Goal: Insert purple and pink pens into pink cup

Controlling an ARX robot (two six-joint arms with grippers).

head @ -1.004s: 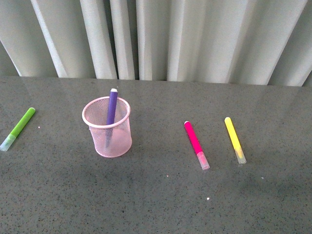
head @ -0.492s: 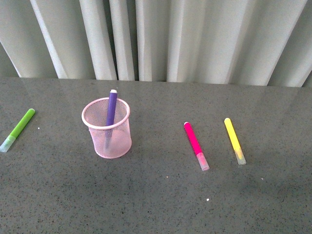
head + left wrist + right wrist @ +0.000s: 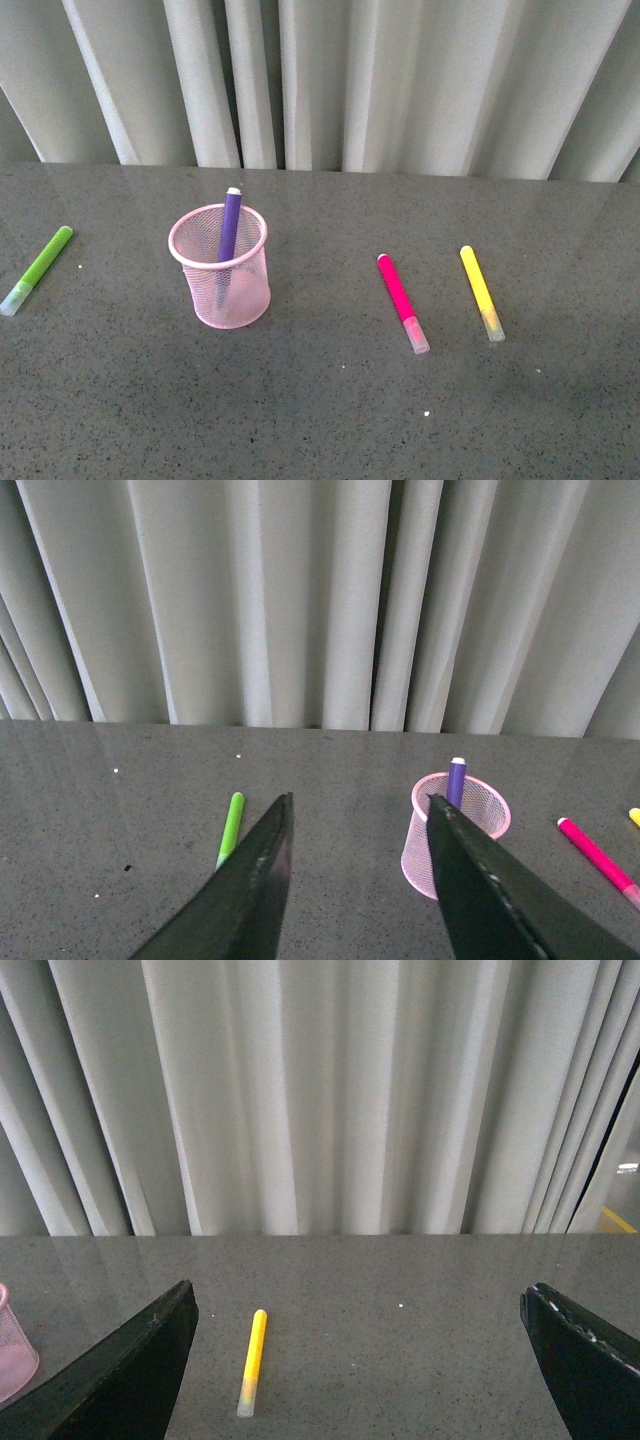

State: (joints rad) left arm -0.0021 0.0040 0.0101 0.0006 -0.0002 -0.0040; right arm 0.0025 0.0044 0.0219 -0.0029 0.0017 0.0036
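We've got the pink cup standing upright on the desk, left of centre. The purple pen is in it, leaning on the rim, its top end poking out above.

The pink pen lies flat on the desk, well apart from the cup on the right, clear cap toward us. Just beside it, further right, is a yellow marker. A green marker lies far left.

Now the arms, which we see in the wrist views only. The left end effector is held above the desk, pointing fwd at the curtain. Its fingers are parted w/ nothing between them, and the cup peeks out behind one finger. The right end effector is in the same level, fwd-facing pose, spread very wide and holding nothing. The yellow marker lies on the desk ahead of it, nearer one finger.
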